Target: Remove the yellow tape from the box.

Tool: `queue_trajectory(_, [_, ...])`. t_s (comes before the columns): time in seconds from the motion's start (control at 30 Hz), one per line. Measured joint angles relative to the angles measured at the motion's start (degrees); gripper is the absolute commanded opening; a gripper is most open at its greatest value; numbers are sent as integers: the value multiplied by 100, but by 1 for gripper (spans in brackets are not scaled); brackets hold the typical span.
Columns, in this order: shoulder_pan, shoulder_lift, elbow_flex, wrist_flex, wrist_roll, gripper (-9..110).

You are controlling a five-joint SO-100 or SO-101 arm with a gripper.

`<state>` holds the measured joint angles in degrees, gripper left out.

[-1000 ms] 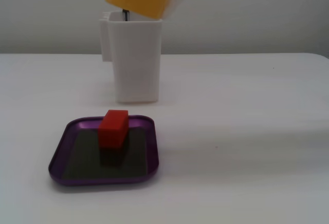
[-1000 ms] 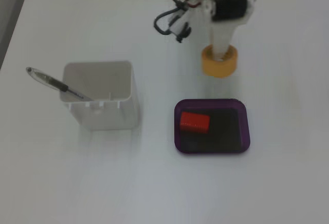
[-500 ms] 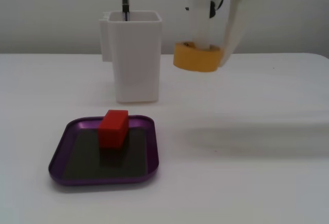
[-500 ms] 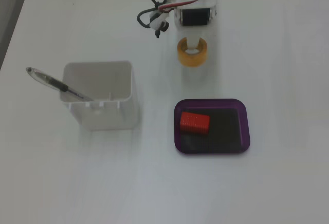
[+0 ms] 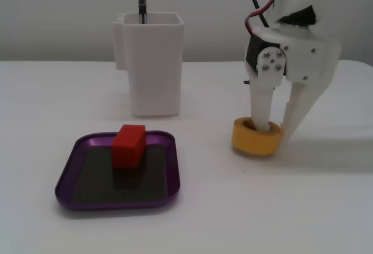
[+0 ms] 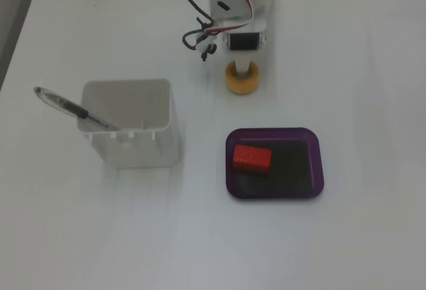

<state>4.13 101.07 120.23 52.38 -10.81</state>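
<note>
Nearest the camera in a fixed view, the box (image 5: pixel 69 175) is seen at lower left on the white table (image 5: pixel 262 207). Its dark floor is bare except for a red block (image 5: pixel 128 145), which is set toward the rear rim. Behind the box and apart from it, a white cup (image 5: pixel 154 67) stands upright, and a pen (image 5: pixel 141 0) is propped inside it, with its top projecting above the rim. Further right, the tape (image 5: pixel 255 138) is found lying flat on the table, outside the box and well clear of it. The gripper (image 5: pixel 277 129) is positioned directly over the roll and pointed downward. One finger (image 5: pixel 261 105) is lowered into the hollow centre; the other is placed against the outer wall on the right side. The jaws are thus parted only by the thickness of the ring wall, and the roll is clasped between them. Red and black cables are noted above the wrist.

In a fixed view from above, the cup (image 6: pixel 133 124) is recorded at left with the pen (image 6: pixel 70 107) leaning out over its left rim. The gripper (image 6: pixel 242 72) and tape (image 6: pixel 242 84) are seen at top centre. The box (image 6: pixel 318 170) lies below them, apart from the roll, with the block (image 6: pixel 252 158) in its left half.
</note>
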Motion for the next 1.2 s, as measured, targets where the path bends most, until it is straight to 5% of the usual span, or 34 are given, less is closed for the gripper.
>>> queue_trajectory(0.37, [0, 343, -246, 606, 0, 13])
queue_trajectory(0.77, [0, 3375, -826, 2101, 18, 14])
queue_trajectory(1.2, [-35, 7383, 3524, 976, 18, 14])
